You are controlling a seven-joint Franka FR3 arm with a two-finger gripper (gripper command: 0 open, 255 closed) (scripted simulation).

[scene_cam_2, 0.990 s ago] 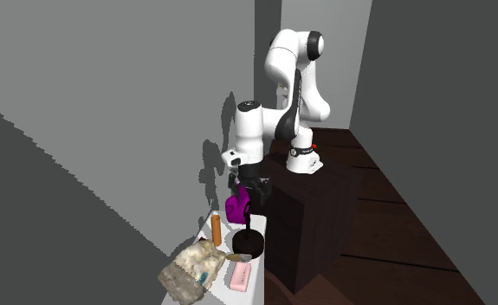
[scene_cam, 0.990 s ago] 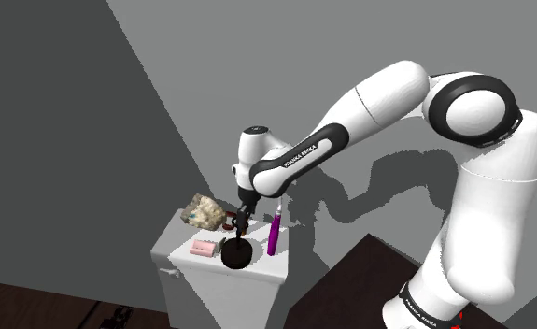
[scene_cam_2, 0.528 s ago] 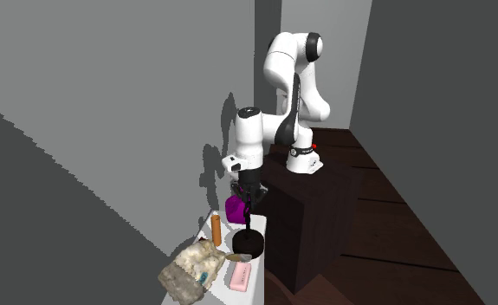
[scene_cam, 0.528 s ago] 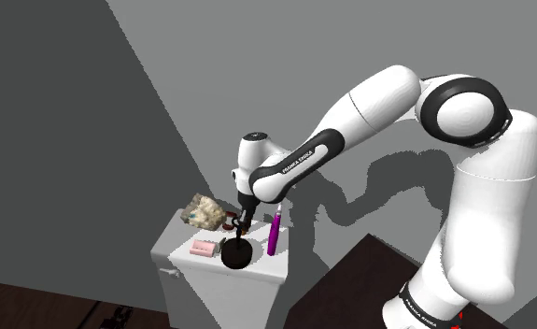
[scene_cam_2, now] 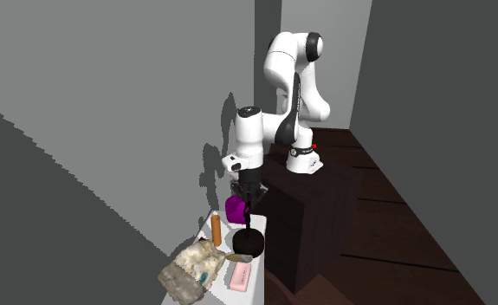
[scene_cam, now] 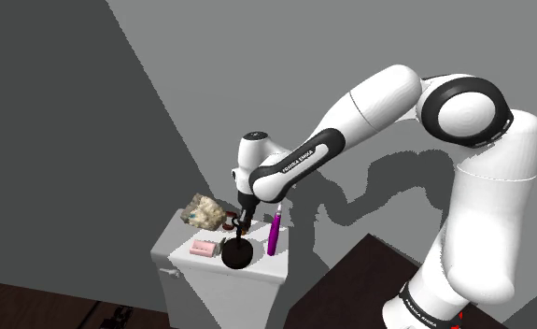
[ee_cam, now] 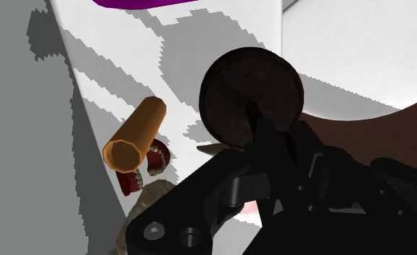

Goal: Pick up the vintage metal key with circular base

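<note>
The key stands upright on a dark round base [scene_cam: 238, 254] near the front of the small white table [scene_cam: 261, 273]. My gripper [scene_cam: 242, 228] hangs straight above it, shut on the thin stem that rises from the base. In the second exterior view the gripper [scene_cam_2: 249, 217] sits just over the dark base [scene_cam_2: 248, 243]. Seen from the wrist, the round base [ee_cam: 250, 87] lies beyond the gripper [ee_cam: 261, 134], whose black fingers meet around the stem and hide most of it.
A purple object [scene_cam: 273, 236] stands close beside the key. An orange cylinder [scene_cam_2: 216, 229], a small red piece [ee_cam: 145, 170], a rocky lump [scene_cam: 202, 212] and a pink block [scene_cam: 204, 249] share the table. A grey wall runs behind; the dark stand [scene_cam_2: 303, 221] adjoins the table.
The fingers have gone from open to shut around the key's stem. The arm shifted slightly a second ago and has held still since.
</note>
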